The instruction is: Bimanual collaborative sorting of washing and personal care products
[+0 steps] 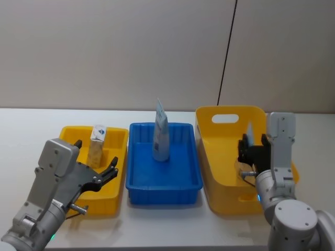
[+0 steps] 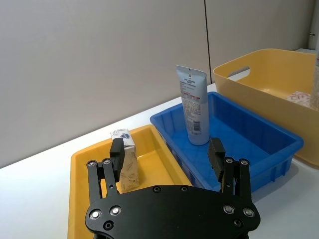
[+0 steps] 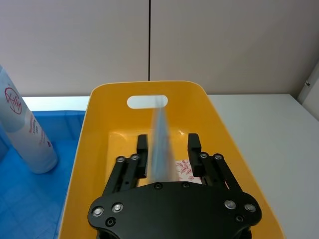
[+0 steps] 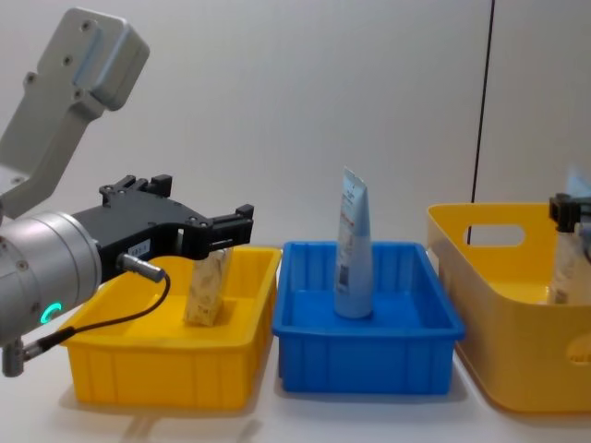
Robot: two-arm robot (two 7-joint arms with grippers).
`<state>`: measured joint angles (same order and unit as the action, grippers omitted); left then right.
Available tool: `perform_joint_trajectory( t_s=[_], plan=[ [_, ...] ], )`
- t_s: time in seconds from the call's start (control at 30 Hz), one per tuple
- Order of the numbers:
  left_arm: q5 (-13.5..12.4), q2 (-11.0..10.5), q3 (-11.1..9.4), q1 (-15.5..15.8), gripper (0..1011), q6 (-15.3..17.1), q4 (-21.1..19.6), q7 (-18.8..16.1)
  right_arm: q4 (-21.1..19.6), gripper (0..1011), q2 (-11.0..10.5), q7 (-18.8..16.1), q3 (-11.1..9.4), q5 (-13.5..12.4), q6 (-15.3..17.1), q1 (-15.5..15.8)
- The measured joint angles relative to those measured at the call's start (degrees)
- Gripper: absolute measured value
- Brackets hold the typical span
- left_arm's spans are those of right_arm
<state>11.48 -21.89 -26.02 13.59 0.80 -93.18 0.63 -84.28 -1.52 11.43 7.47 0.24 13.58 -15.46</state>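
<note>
On white table [image 1: 31,125], left to right: small yellow bin [image 1: 118,137] with beige-yellow packet [image 1: 96,145] upright inside; blue bin [image 1: 137,180] with pale-blue tube [image 1: 160,138] standing on its cap; large yellow bin [image 1: 220,157] with handle cut-out. Left end effector [image 1: 107,172] over near edge of small yellow bin, fingers apart, nothing between them. Right end effector [image 3: 169,154] over large yellow bin, fingers opening around flat pale-blue pouch [image 3: 162,144], edge-up. White carton with red leaf print [image 3: 185,169] lying on that bin's floor, beneath the pouch.
</note>
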Motion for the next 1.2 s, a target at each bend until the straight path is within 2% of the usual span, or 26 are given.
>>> perform_joint_trajectory(
  t_s=[0.03, 0.07, 0.27, 0.3, 0.37, 0.4, 0.6, 0.97, 1.2],
  plan=[
    [0.0, 0.0, 0.0, 0.0, 1002, 0.0, 0.0, 0.0, 0.1, 450, 0.0, 0.0, 0.0, 0.0, 0.0, 0.0],
    [0.0, 0.0, 0.0, 0.0, 1002, 0.0, 0.0, 0.0, 0.2, 522, 0.1, -0.1, 0.0, 0.0, -0.1, 0.0],
    [0.0, 0.0, 0.0, 0.0, 1002, 0.0, 0.0, 0.0, 0.4, 682, 0.1, -0.1, 0.1, 0.1, -0.3, -0.1],
    [0.0, 0.0, 0.0, 0.0, 1002, 0.0, 0.0, 0.0, 0.5, 742, 0.1, -0.1, 0.1, 0.1, -0.4, -0.1],
    [0.0, 0.0, 0.0, 0.0, 1002, 0.0, 0.0, 0.0, 0.5, 786, 0.1, -0.1, 0.1, 0.1, -0.4, -0.1],
    [0.0, 0.0, 0.0, 0.0, 1002, 0.0, 0.0, 0.0, 0.6, 841, 0.1, -0.1, 0.1, 0.1, -0.4, -0.1],
    [0.0, 0.0, 0.0, 0.0, 1002, 0.0, 0.0, 0.0, 0.7, 985, 0.2, -0.2, 0.1, 0.2, -0.5, -0.1],
    [0.0, 0.0, 0.0, 0.0, 1002, 0.0, 0.0, 0.0, 0.5, 1002, 0.3, -0.7, 0.0, 0.1, -0.7, -0.1],
    [0.0, 0.0, 0.0, 0.0, 1002, 0.0, 0.0, 0.0, -1.2, 1002, 0.8, -2.6, -0.5, -1.7, -1.6, -0.2]
  ],
)
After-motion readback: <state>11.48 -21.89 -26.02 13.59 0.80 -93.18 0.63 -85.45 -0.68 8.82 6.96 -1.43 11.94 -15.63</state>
